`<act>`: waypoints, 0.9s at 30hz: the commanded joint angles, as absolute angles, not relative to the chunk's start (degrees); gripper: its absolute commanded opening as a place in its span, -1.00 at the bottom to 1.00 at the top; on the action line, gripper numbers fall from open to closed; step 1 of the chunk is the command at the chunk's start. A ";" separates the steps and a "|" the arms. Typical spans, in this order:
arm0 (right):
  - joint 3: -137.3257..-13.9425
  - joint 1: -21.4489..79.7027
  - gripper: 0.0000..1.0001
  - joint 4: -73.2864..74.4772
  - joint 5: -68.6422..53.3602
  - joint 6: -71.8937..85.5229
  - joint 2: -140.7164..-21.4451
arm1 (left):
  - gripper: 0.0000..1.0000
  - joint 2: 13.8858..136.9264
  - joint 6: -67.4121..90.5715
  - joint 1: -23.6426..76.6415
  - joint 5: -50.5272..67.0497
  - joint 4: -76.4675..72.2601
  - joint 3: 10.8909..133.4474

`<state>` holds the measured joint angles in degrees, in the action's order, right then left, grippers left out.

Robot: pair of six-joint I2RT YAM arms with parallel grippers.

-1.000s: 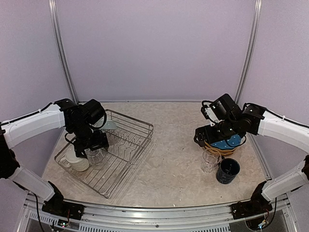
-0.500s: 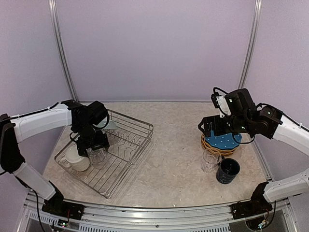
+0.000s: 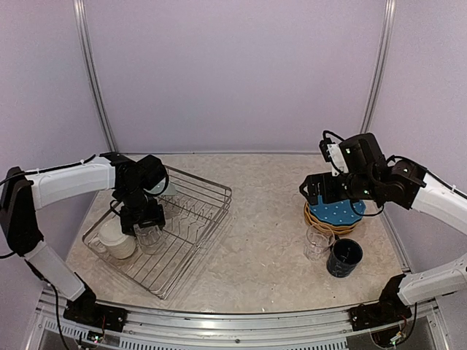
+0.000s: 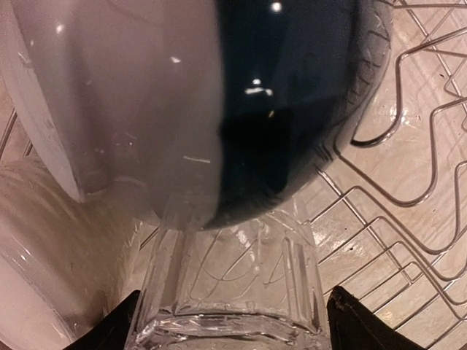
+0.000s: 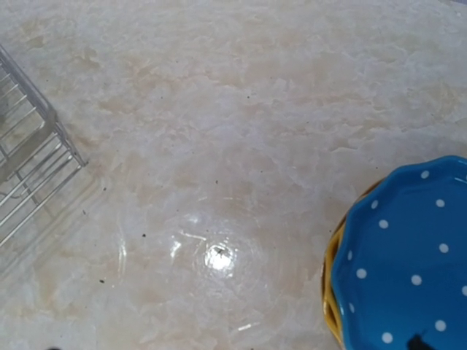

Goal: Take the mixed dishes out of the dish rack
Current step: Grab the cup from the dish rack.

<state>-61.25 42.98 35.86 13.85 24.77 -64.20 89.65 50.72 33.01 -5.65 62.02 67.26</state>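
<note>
Now left jaws straddle clear glass (image 4: 230, 292) in dish rack (image 3: 223, 192), grip unclear; right jaws unreadable.

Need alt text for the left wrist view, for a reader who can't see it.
Close-up of a clear glass in the wire rack, between the dark fingertips of the left gripper; contact is unclear. A rounded dish, half pale, half dark blue, fills the top.

Marble-look table (image 3: 270, 219): dish rack (image 3: 217, 192) left; plate stack (image 3: 337, 214), glass (image 3: 318, 243), navy mug (image 3: 344, 257) right.
</note>
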 commanded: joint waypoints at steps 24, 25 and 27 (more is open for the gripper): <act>-56.93 43.09 1.00 21.61 4.86 31.59 -64.08 | -0.21 72.61 46.36 35.78 3.08 59.83 73.91; -55.94 43.14 0.99 18.25 2.42 32.23 -63.95 | -0.21 71.34 46.12 35.71 4.81 57.77 73.73; -53.86 43.07 1.00 12.25 -3.28 33.32 -64.07 | -0.21 68.72 45.03 35.76 8.92 50.90 72.94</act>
<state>-57.21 42.98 24.01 6.87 30.35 -64.99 73.41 47.51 35.53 1.17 61.25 72.29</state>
